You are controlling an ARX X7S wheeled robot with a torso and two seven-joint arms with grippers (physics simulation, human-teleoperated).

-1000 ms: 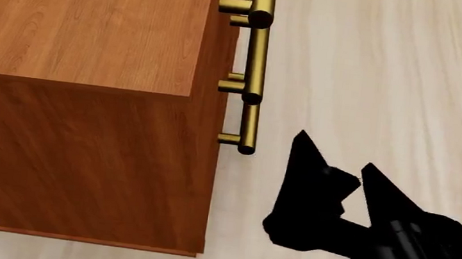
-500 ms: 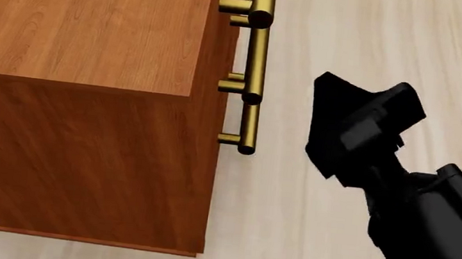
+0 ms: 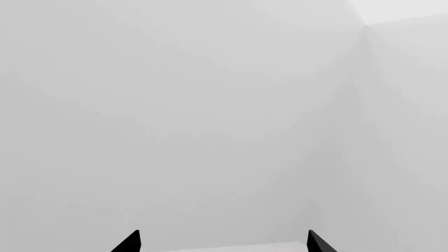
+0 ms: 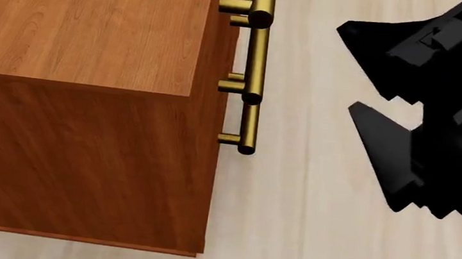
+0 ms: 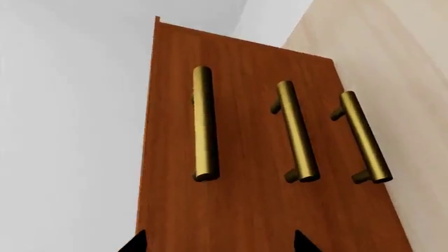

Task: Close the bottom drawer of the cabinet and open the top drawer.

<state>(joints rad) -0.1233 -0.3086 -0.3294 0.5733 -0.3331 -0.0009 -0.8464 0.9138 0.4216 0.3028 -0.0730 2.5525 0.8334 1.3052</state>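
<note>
We are holding our right tool [image 4: 365, 76] spread wide, gripping nothing, out in front of the cabinet [image 4: 87, 24], facing its three brass handles [image 5: 204, 123]. The top drawer [image 5: 175, 157] and bottom drawer [image 5: 343, 173] are both sitting flush. Our left tool [image 3: 222, 242] is spread, facing a blank wall.

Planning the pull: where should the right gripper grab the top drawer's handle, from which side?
Grip the top drawer's bar handle mid-span, between its posts, coming straight at the cabinet front with the open right gripper. The bar stands off the face, so a finger likely fits behind.
</note>
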